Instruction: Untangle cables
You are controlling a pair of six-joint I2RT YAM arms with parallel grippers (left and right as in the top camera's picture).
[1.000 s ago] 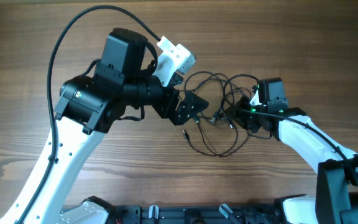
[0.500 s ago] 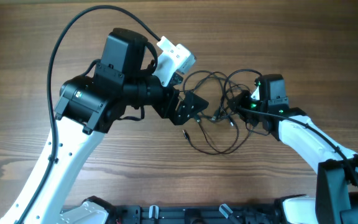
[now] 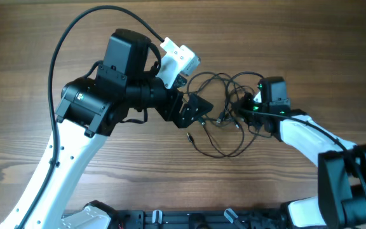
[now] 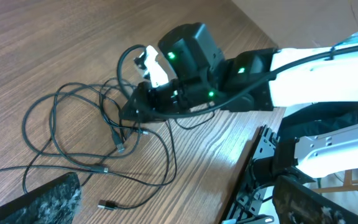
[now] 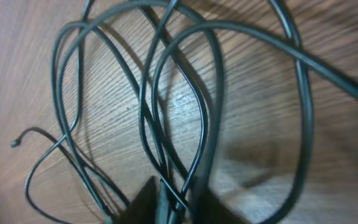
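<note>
From the lower left of the overhead view the black-and-white left arm (image 3: 88, 121) rises across the brown wood-grain table (image 3: 297, 38), a thick black hose-like cable (image 3: 62, 44) arching over it and a white box-shaped wrist camera (image 3: 180, 58) at its end. Its bulk hides the table beneath. The left gripper (image 3: 194, 109) overlaps the tangle's left edge; only one mottled grey finger pad (image 4: 48, 198) shows, but the jaws stand wide open. Centre-right lie the thin black cables (image 3: 224, 119) (image 4: 114, 127) (image 5: 145, 106), in loose crossing loops, one small plug (image 4: 107, 204) lying free. At their right side the right gripper (image 3: 245, 112) (image 4: 137, 107) (image 5: 166, 205) is pinched together on several strands.
</note>
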